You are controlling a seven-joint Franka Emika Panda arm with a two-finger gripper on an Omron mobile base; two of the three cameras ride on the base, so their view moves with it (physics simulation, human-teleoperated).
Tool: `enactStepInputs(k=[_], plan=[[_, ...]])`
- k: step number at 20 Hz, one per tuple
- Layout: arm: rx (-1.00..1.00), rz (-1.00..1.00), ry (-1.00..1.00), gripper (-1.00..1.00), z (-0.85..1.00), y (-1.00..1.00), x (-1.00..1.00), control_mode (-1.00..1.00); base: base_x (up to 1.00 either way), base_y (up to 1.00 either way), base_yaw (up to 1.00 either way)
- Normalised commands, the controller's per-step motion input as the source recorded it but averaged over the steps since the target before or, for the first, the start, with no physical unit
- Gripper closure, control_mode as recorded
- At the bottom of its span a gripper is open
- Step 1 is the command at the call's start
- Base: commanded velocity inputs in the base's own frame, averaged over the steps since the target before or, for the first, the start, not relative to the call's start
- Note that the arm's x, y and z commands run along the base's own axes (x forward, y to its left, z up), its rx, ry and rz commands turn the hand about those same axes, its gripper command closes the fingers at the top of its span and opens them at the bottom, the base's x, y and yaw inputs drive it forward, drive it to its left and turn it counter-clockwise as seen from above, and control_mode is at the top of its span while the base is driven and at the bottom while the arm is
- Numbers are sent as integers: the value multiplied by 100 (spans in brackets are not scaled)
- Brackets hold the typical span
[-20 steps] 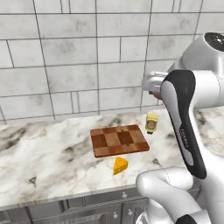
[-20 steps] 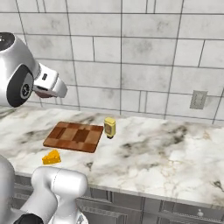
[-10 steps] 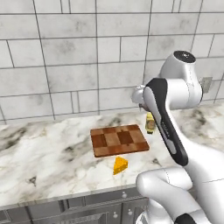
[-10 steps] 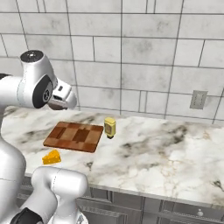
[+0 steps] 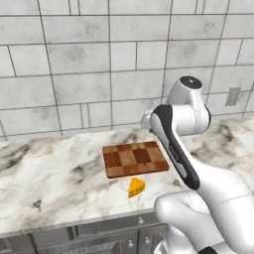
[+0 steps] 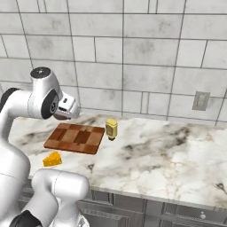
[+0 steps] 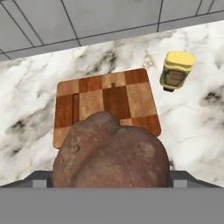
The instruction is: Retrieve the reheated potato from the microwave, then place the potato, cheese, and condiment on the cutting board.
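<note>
The brown potato [image 7: 111, 153] bulges up close in the hand view, and my gripper [image 6: 65, 114] is shut on it, fingertips hidden behind it. The hand hangs over the back left part of the checkered cutting board [image 6: 75, 138] [image 5: 135, 158] [image 7: 105, 100]. A yellow cheese [image 5: 136, 187] [image 6: 52, 158] wedge lies on the counter just in front of the board. Beside the board's right end stands the yellow condiment [image 6: 111, 128] [image 7: 176, 70] bottle, upright. The microwave is out of view.
A marble counter [image 6: 168, 155] runs along a grey tiled wall [image 6: 133, 57] with an outlet [image 6: 201, 100] at the right. Drawer fronts [image 5: 99, 235] sit below the counter's front edge. My own arm [image 5: 173, 144] rises over the board's right end.
The arm has swung down and forward, bringing the hand with the potato from high near the wall to just above the cutting board. Board, cheese and bottle stayed put.
</note>
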Motion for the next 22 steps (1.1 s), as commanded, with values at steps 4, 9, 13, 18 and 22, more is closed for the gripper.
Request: enactStepInputs(k=[4,9,13,18,22], plan=[[-3,0,0,100,-60,19,16,-100,0,0,0],[-1,0,2,100,-54,7,51,-100,0,0,0],[0,0,8,100,-48,11,56,-100,0,0,0],[0,0,10,100,-42,5,37,-100,0,0,0],[-1,0,11,100,-40,0,58,-100,0,0,0]])
